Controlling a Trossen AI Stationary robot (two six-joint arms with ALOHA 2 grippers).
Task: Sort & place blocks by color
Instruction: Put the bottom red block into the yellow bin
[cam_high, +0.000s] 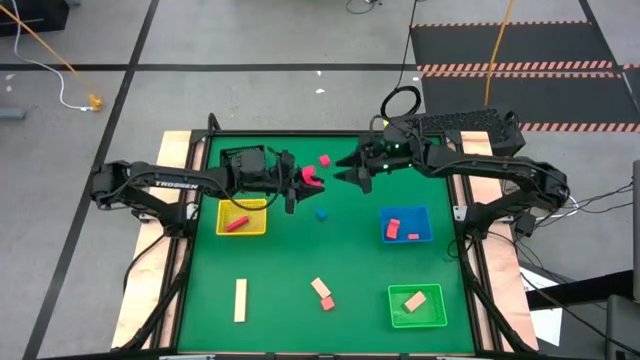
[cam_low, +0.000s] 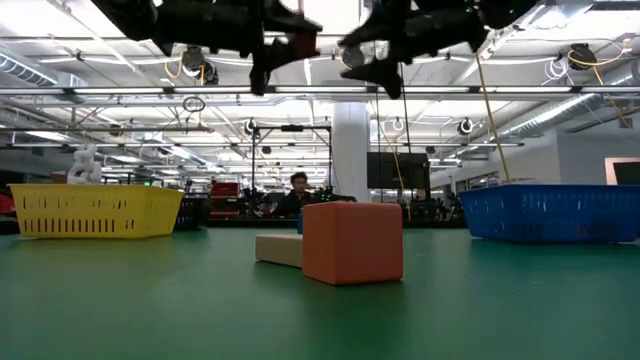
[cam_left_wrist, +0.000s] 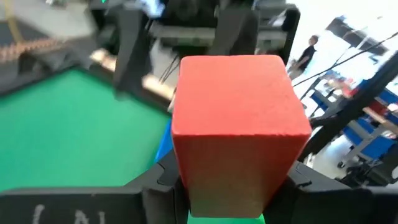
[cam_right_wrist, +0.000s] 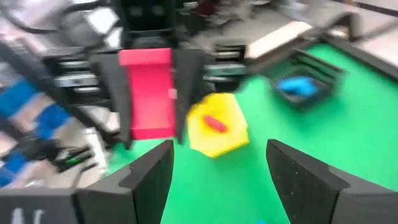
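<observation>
My left gripper (cam_high: 303, 180) hangs above the middle of the green table, shut on a red block (cam_left_wrist: 236, 124) that fills the left wrist view. My right gripper (cam_high: 347, 175) faces it from the right, open and empty (cam_right_wrist: 217, 168); its wrist view shows the held red block (cam_right_wrist: 149, 93) straight ahead. Both grippers are high above the table in the low view. Loose on the mat lie a red block (cam_high: 325, 159), a small blue block (cam_high: 321, 213), a tan bar (cam_high: 240, 300) and a tan and a pink block (cam_high: 322, 292). My left gripper pinches the red block by its two opposite sides (cam_left_wrist: 186, 180) between both fingers. The fingers come level from the table's left. The block does not reach past the fingertips and is lifted clear of the table (cam_low: 300, 42).
A yellow tray (cam_high: 256, 226) below the left arm holds a red block. A blue tray (cam_high: 425, 238) holds two red blocks, and a green tray (cam_high: 432, 318) holds a tan block. A black wire basket (cam_right_wrist: 301, 87) with blue pieces sits near the far left. Open mat lies at the near left.
</observation>
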